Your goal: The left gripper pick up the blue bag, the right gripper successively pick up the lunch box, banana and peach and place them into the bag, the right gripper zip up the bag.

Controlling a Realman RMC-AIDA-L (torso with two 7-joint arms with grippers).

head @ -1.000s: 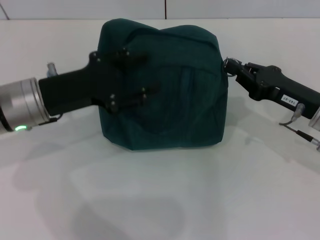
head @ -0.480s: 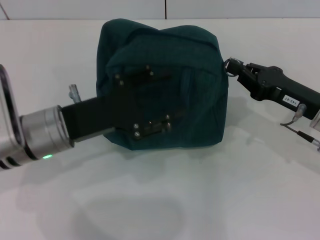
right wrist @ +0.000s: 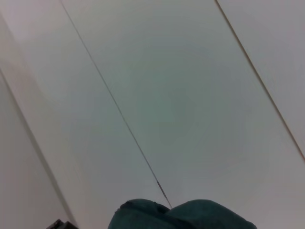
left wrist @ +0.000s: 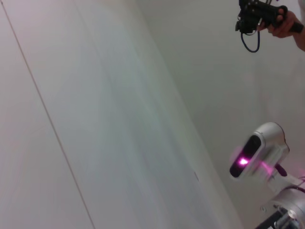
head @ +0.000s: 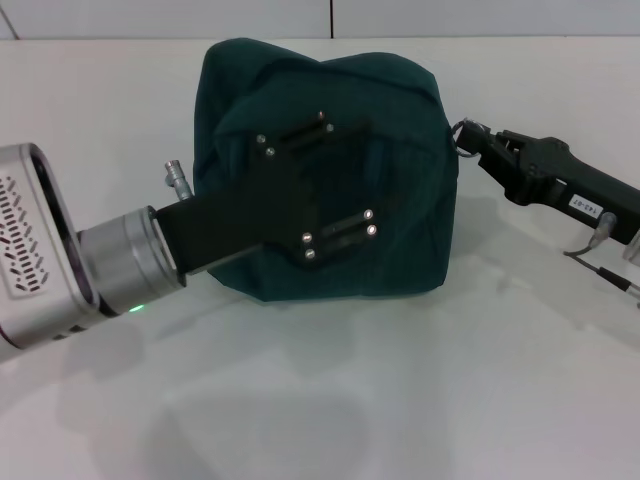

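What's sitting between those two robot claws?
The blue bag, closed and bulging, sits between the left gripper and the right gripper, seen in the head view.

Head view: looked forward and down, close on the blue bag (head: 330,170) at centre frame. Left wrist view: faced pale wall panels. Right wrist view: faced similar panels, sharing only the bag's top at lower centre.

White table (head: 330,400); pale panelled wall (head: 400,15) behind, dark vertical seam (head: 331,18)
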